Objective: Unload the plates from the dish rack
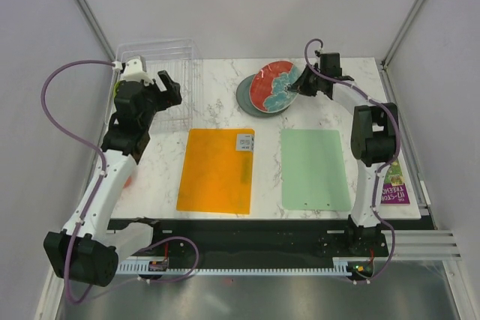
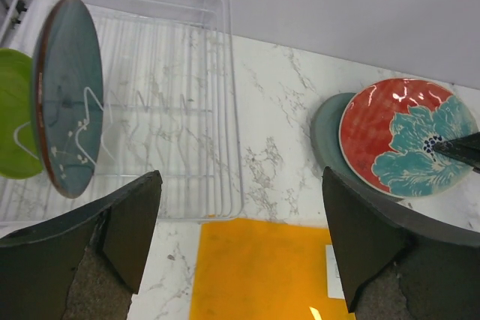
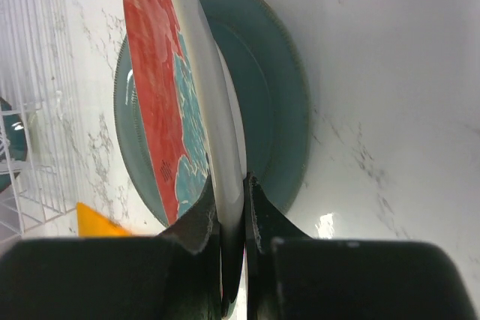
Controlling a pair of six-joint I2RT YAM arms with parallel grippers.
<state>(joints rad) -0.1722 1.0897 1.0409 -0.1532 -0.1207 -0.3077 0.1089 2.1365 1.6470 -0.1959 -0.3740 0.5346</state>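
The red plate with teal flowers (image 1: 271, 86) (image 2: 405, 136) (image 3: 154, 88) leans tilted over the grey-green plate (image 1: 244, 100) (image 2: 325, 131) (image 3: 274, 110), which lies flat on the table at the back. My right gripper (image 1: 297, 89) (image 3: 231, 207) is shut on the red plate's rim. The clear dish rack (image 1: 187, 73) (image 2: 217, 148) stands at the back left. In it a dark teal-blue plate (image 2: 71, 95) and a lime-green plate (image 2: 13, 118) stand upright. My left gripper (image 1: 169, 94) (image 2: 240, 177) hovers open over the rack's near right corner, holding nothing.
An orange mat (image 1: 217, 170) (image 2: 262, 275) with a white label (image 1: 244, 142) lies in front of the rack. A pale green mat (image 1: 315, 168) lies to its right. A purple leaflet (image 1: 394, 192) sits at the table's right edge. Enclosure walls close in on both sides.
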